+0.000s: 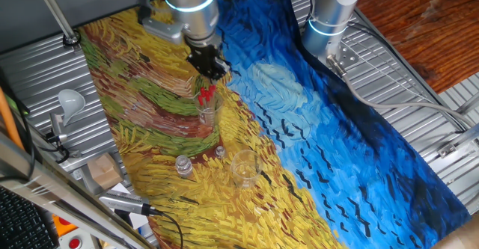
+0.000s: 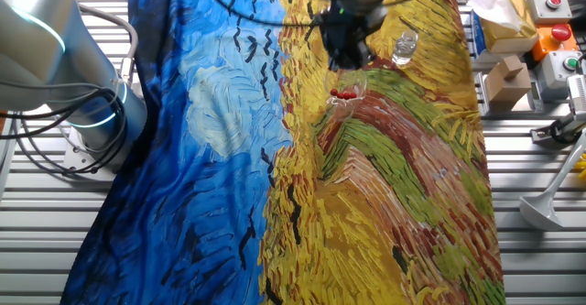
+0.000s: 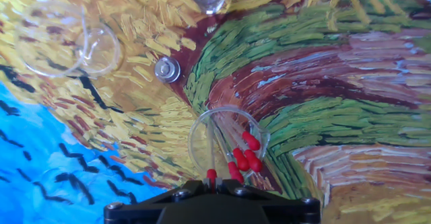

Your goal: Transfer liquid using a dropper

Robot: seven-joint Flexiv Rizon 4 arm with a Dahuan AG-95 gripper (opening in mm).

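My desk (image 1: 419, 107) is ribbed metal under a painted cloth (image 1: 322, 152) of blue and yellow swirls, and on that cloth stand a clear beaker (image 3: 225, 143) holding red-bulbed droppers (image 3: 248, 153), an empty glass cup (image 1: 244, 168), a small vial (image 1: 183, 165) and a tiny cap (image 3: 167, 69).
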